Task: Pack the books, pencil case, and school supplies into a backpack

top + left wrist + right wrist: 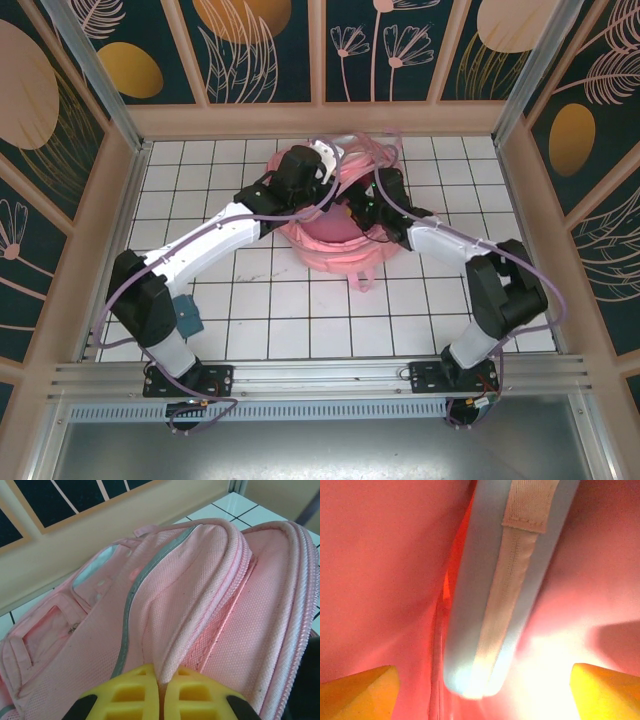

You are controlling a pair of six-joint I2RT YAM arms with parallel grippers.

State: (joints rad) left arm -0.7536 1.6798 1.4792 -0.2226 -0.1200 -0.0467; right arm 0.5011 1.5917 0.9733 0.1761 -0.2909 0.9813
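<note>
**Both grippers at the backpack, left pinching the fabric, right spread inside**

From the top view the pink backpack (335, 245) sits on the white tiled table (270, 320), middle of the width and toward the far wall. The left arm (215, 240) and the right arm (450, 245) both reach to it from either side.

Left wrist view: the left gripper (161, 692) has its yellow fingers (132, 695) brought narrow, with a raised fold of the pink backpack fabric caught between them. A grey reflective strip (131, 595) runs up the front panel, left of the fold.

Right wrist view: the right gripper (480, 695) is among glowing pink fabric. Its fingertips (360, 690) stand wide apart at the two lower corners, holding nothing. Between them lies a pale blue rounded piece (470, 605) with a beige woven strip along it. I cannot tell whether it is the pencil case.

A small teal object (187, 316) lies on the tiles just beside the left arm's elbow; I cannot identify it.
</note>
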